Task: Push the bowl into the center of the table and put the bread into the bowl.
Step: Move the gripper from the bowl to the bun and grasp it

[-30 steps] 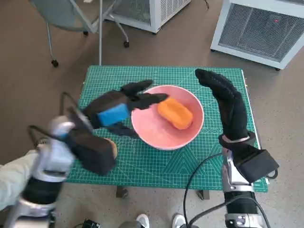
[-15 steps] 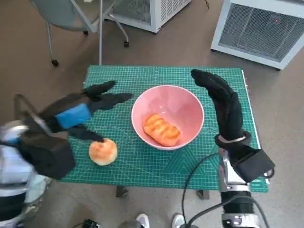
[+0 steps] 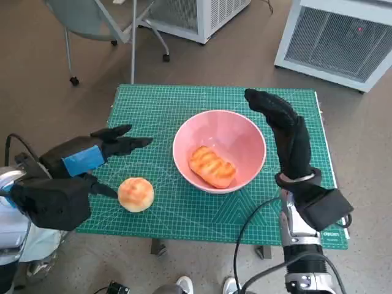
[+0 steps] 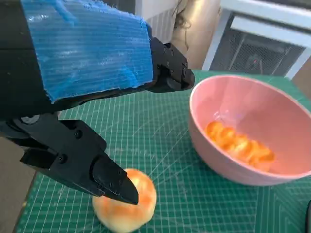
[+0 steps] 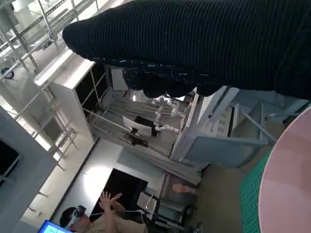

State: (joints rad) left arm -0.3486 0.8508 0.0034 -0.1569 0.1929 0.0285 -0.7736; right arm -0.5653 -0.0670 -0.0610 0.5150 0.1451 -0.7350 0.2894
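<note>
Pink bowl point(image 3: 219, 151) sits about mid-frame on the green mat point(image 3: 159, 110), a bit right of the mat's middle, with the long orange bread point(image 3: 212, 166) lying in the bottom of it. You can see the same thing in the left wrist view, bread point(image 4: 239, 144) down inside the bowl point(image 4: 252, 131).

Left hand point(image 3: 86, 157) is at the left of the frame over the mat's left edge, fingers spread out and pointing toward the bowl, holding nothing. Its thumb comes down right by a round bun point(image 3: 135, 194) at the lower left of the mat; in the wrist view the thumb tip overlaps the bun point(image 4: 125, 201), but I can't tell if it's really touching. There's a clear strip of mat between the fingertips and the bowl's rim.

Right hand point(image 3: 283, 128) is right of the bowl, glove standing tall with the fingers together and hooked over at the top, just beside the upper right rim. Nothing in it. Touching the rim or not, can't tell. The right wrist view is mostly the room, with the glove point(image 5: 204, 43) across the top.

Room-wise: open mat above the bowl and along the bottom edge. A chair point(image 3: 92, 15) is on the floor at upper left, white units point(image 3: 343, 37) at upper right.
</note>
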